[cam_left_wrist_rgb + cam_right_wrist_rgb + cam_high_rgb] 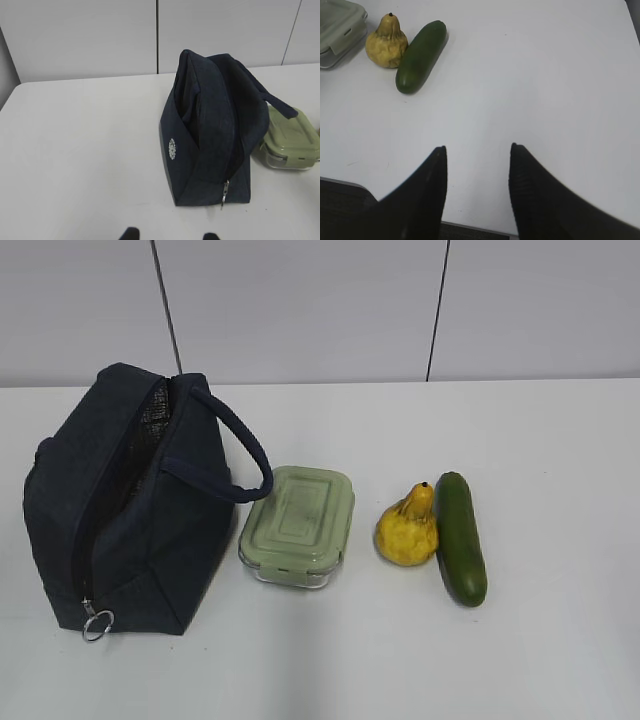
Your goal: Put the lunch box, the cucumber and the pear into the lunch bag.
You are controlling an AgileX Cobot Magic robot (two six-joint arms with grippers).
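Lunch bag: unzipped, empty-looking. Right of it, in order: lunch box, pear, cucumber. Left gripper, right gripper: parted, empty. Step: none packed. Next: likely grasping lunch box.

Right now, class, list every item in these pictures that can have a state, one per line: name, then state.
lunch bag: on the table, zipper open, nothing visible inside.
lunch box: lid on, beside the bag, outside it.
pear: lying on the table, against the cucumber.
cucumber: lying flat, outside the bag.
left hand: open, empty; only fingertips show.
right hand: open, empty, above bare table.
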